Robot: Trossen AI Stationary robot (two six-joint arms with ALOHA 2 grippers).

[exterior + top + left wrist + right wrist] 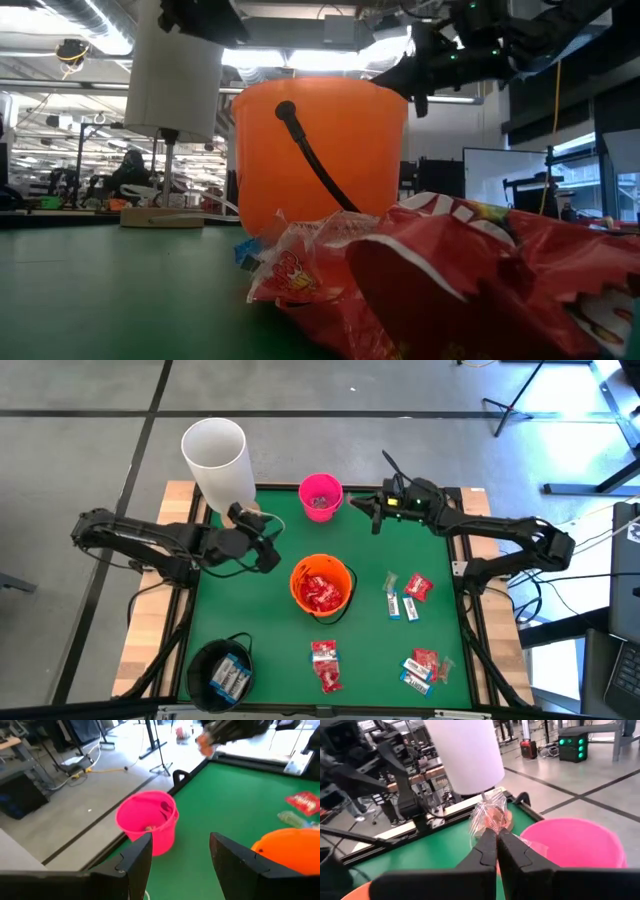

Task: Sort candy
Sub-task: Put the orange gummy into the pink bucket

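Right, your right gripper (497, 836) is up beside the small pink plastic bucket (320, 496) at the far edge of the green table (250, 610), and its two dark fingers are pressed together on a crinkly clear-wrapped sweet (490, 815), which sticks up from the tips just beside the bucket's rim. Your left gripper (180, 857) hangs over the table's far left part, next to the orange plastic bucket (321, 586); its fingers stand apart with nothing between them, and its camera looks past them at the pink bucket.

Now the candy. Shiny red packets (322, 592) fill the orange bucket in the middle of the table. More red packets and narrow white-and-blue bars lie loose on the green: one cluster (405, 596) to the right of the orange bucket, one (325, 663) at the near edge in front of it, one (424, 668) near the right front corner. White-and-blue bars (229, 677) sit in the black bucket (222, 673) at the near left corner. A small dark lump lies in the pink bucket; you cannot tell what it is.

From table height, a red packet (460, 280) fills the foreground in front of the orange bucket. Its printing is too blurred to read. A tall white paper cylinder (217, 458) stands at the far left edge.
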